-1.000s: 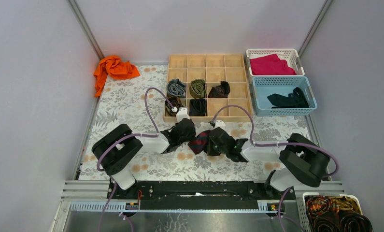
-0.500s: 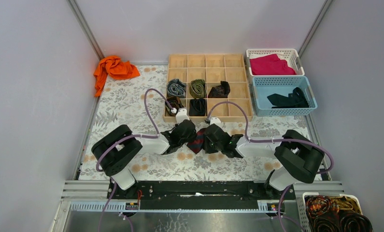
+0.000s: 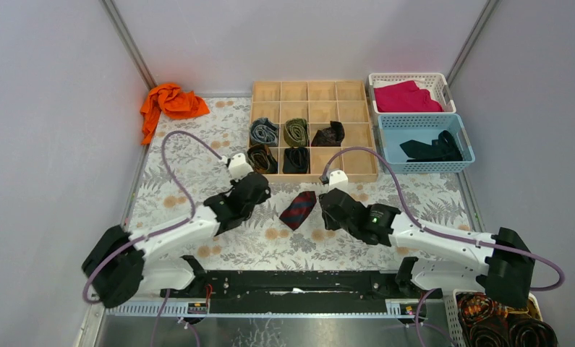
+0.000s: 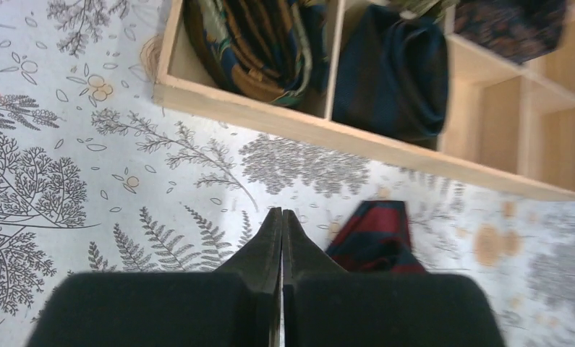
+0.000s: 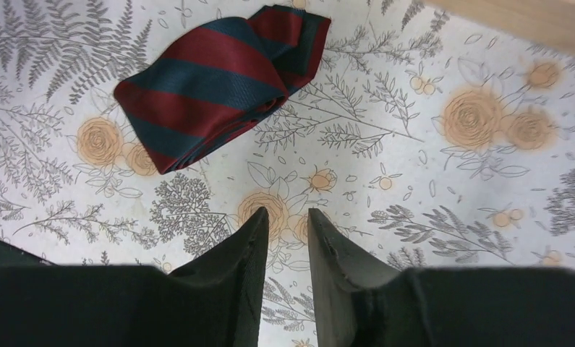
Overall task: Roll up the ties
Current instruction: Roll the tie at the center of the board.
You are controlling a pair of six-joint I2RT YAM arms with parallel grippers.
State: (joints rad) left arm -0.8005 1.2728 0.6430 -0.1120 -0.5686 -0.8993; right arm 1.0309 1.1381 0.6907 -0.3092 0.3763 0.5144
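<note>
A navy tie with red diagonal stripes (image 3: pixel 297 210) lies folded into a short bundle on the floral mat, touched by neither gripper. My left gripper (image 3: pixel 262 189) hovers just left of it, shut and empty (image 4: pixel 282 213), with the tie (image 4: pixel 377 238) to its right. On the other side of the tie, my right gripper (image 3: pixel 329 208) is open by a narrow gap (image 5: pixel 288 215) with nothing between the fingers; the tie (image 5: pixel 219 83) lies ahead and to its left. Rolled ties sit in the wooden organizer (image 3: pixel 314 176): grey-blue (image 3: pixel 264 131), olive (image 3: pixel 296 131), brown (image 3: pixel 260 157) and black (image 3: pixel 296 160).
A blue basket (image 3: pixel 463 137) holds a black tie (image 3: pixel 432 150). Behind it, a white basket (image 3: pixel 443 85) holds magenta cloth (image 3: pixel 406 96). Orange cloth (image 3: pixel 170 101) lies at the back left. A basket of coils (image 3: pixel 501 322) sits at the near right. The organizer's front wall (image 4: pixel 342 137) is close ahead of the left gripper.
The right gripper has opened and let go of the striped tie. Both grippers have drawn apart from it, left arm swinging left, right arm right. The tie now lies free on the mat.
</note>
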